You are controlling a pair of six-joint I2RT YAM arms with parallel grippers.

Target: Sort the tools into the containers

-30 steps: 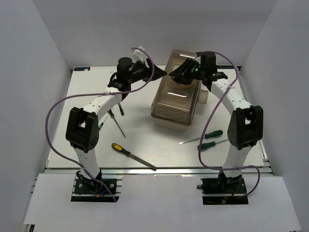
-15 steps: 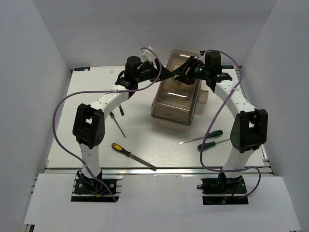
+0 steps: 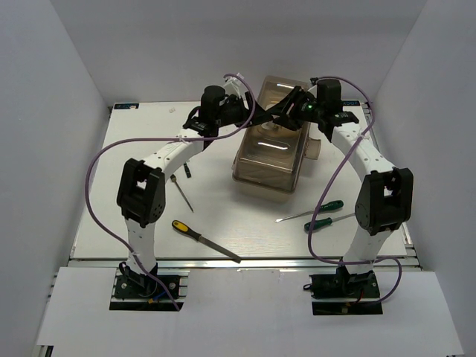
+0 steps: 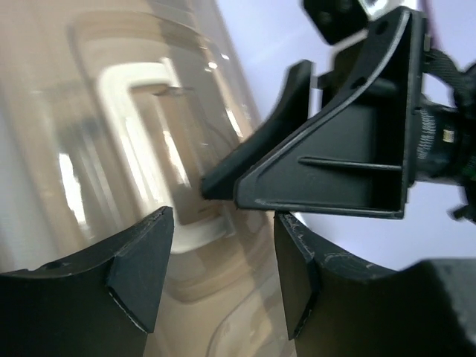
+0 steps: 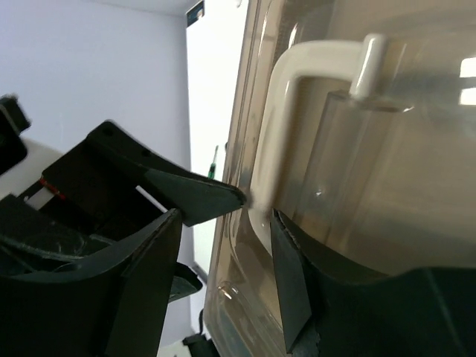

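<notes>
Tight spot over toolbox [image 3: 268, 167] lid, far edge
left gripper [image 3: 253, 117] and right gripper [image 3: 281, 113] both released, nothing held; tips nearly touch beside white handle [image 5: 274, 141]

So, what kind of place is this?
Probably a robot test booth: a white table closed in by plain walls, two robot arms bolted at its near edge, and a toolbox set out with loose screwdrivers.
</notes>
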